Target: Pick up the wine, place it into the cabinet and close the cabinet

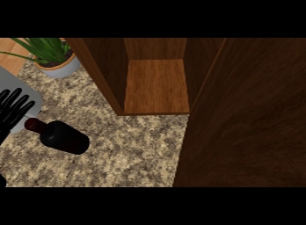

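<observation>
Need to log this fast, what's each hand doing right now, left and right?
Left hand: open, fingers straight, holding nothing, beside the wine bottle.
Right hand: not in view.

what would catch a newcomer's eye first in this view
The open wooden cabinet at top centre draws the eye first, its bare shelf showing and its big dark door swung out across the right side. Next comes the dark wine bottle on the speckled counter at lower left, with the left hand open just beside its neck. A potted plant sits at top left.
</observation>
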Controlling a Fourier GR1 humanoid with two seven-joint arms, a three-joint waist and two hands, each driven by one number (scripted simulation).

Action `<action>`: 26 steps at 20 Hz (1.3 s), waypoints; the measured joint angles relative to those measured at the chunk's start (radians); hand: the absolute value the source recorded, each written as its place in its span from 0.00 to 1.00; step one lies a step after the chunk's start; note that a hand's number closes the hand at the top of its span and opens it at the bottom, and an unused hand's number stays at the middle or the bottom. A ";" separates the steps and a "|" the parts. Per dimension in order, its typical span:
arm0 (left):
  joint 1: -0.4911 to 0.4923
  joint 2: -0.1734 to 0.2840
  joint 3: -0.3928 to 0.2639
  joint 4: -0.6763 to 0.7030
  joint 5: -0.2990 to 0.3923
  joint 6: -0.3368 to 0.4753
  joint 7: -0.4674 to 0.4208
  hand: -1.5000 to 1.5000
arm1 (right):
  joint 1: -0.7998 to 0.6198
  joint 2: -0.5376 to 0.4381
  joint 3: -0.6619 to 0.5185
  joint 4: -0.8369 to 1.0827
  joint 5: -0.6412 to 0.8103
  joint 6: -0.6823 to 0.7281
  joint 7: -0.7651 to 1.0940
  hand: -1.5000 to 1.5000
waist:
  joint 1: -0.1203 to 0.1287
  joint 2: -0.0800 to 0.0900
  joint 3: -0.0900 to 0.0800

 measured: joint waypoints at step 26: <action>-0.164 -0.001 -0.086 0.589 -0.497 0.101 -0.480 0.00 | -0.031 -0.081 0.061 0.007 0.015 -0.095 -0.035 0.00 | -0.012 0.004 -0.002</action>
